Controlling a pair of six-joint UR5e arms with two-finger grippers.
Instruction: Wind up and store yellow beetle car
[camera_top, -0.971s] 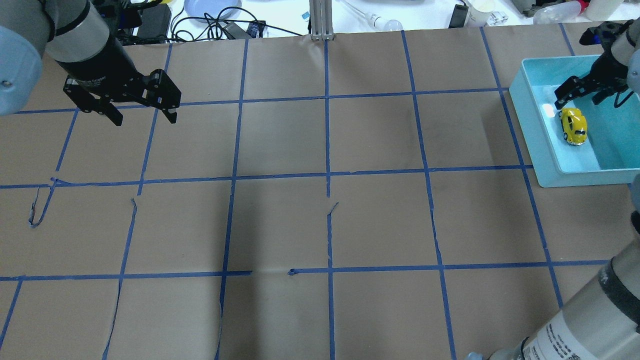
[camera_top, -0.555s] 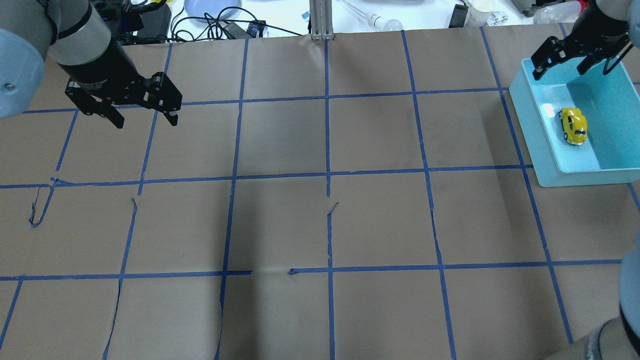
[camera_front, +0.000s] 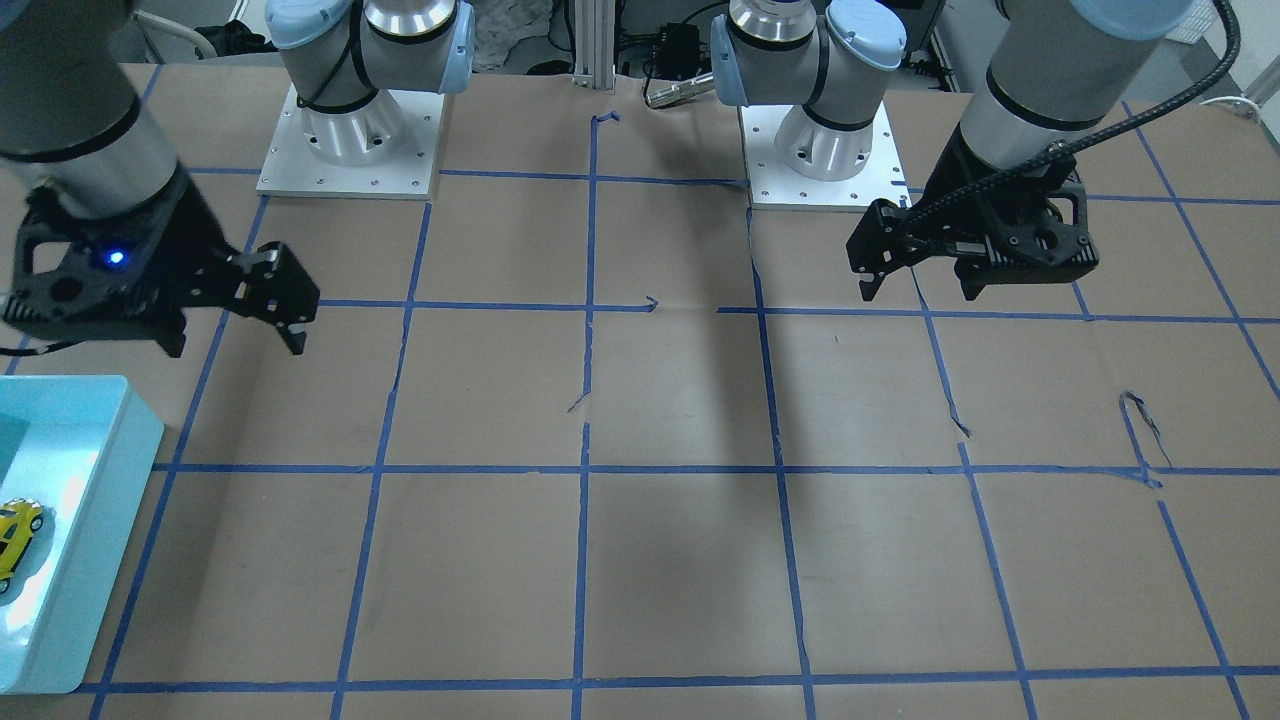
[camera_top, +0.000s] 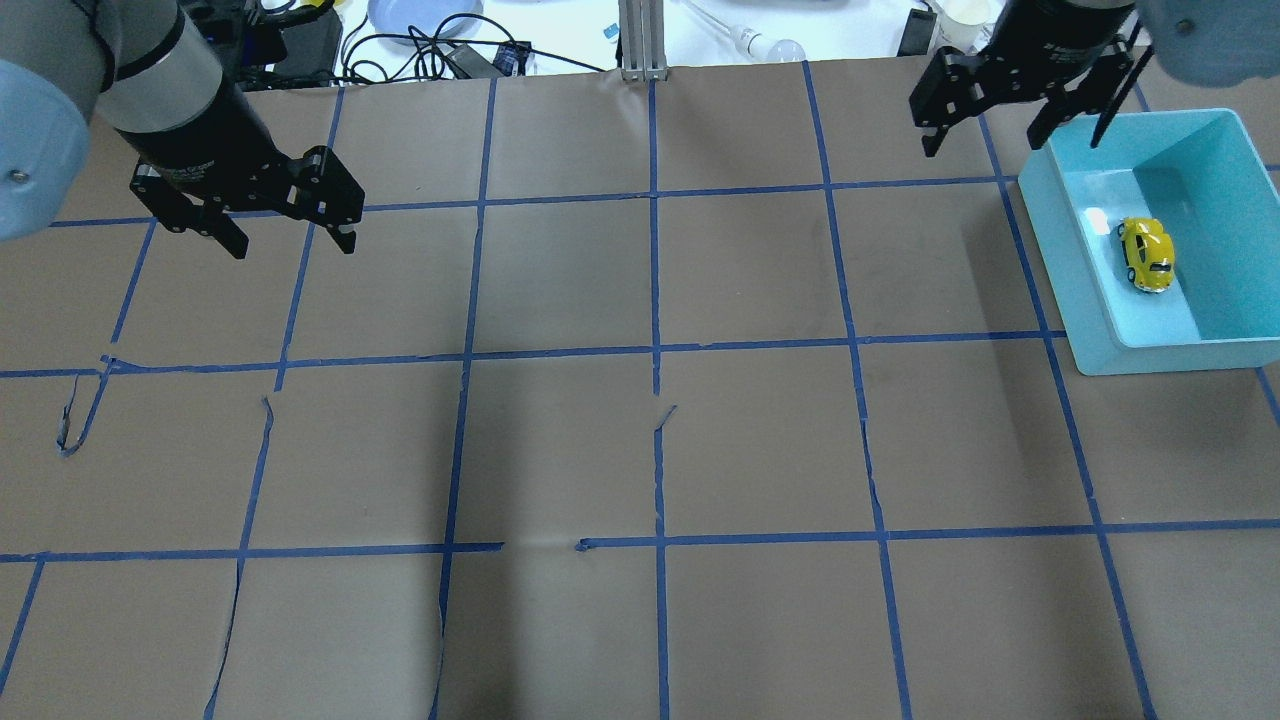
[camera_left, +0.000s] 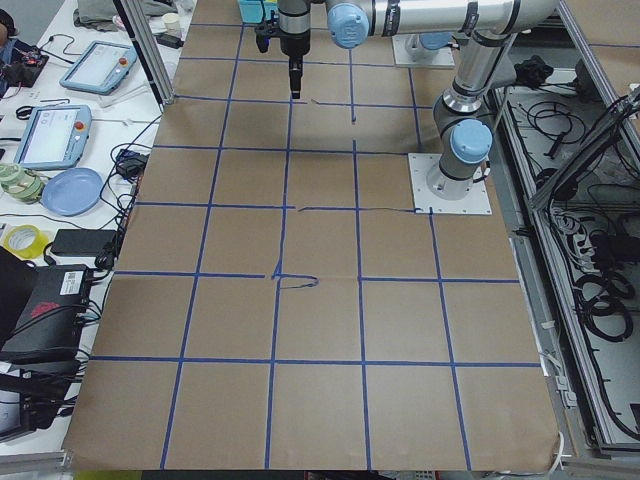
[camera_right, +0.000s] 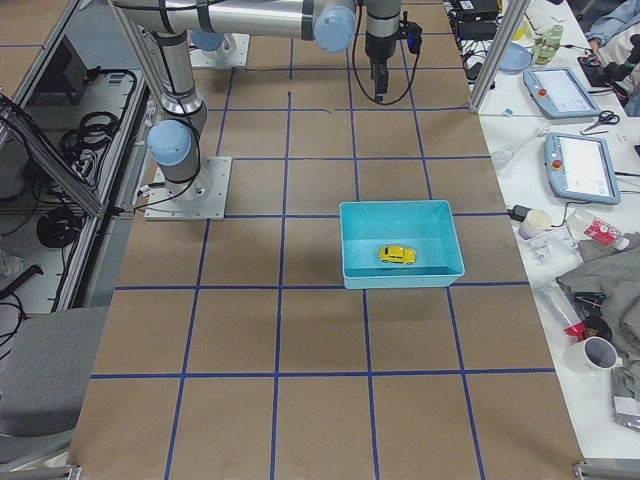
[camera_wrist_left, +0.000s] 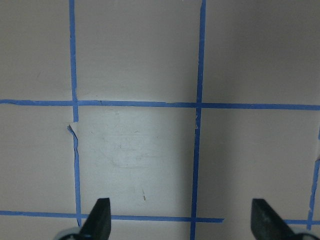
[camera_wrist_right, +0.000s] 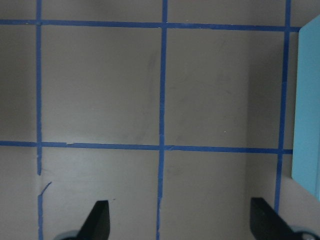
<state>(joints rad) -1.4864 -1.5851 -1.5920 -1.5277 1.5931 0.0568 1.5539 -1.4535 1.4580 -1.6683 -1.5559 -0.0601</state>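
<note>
The yellow beetle car (camera_top: 1147, 254) lies on the floor of the teal bin (camera_top: 1060, 262) at the table's right side, on its own and touched by nothing. It also shows in the front view (camera_front: 15, 528) and the right side view (camera_right: 397, 255). My right gripper (camera_top: 982, 145) is open and empty, raised above the paper just left of the bin's far corner. Its wrist view shows only the bin's wall (camera_wrist_right: 307, 100) at the right edge. My left gripper (camera_top: 292, 245) is open and empty over the far left of the table.
Brown paper with a blue tape grid (camera_top: 655, 350) covers the table. Cables, a blue plate (camera_top: 425, 15) and a light bulb (camera_top: 770, 45) lie beyond the far edge, beside an aluminium post (camera_top: 640, 40). The two arm bases (camera_front: 350, 150) stand at the robot's side.
My right gripper has risen out of the bin and moved left past its far corner, still open. The car stays where it was. The left arm has barely moved.
</note>
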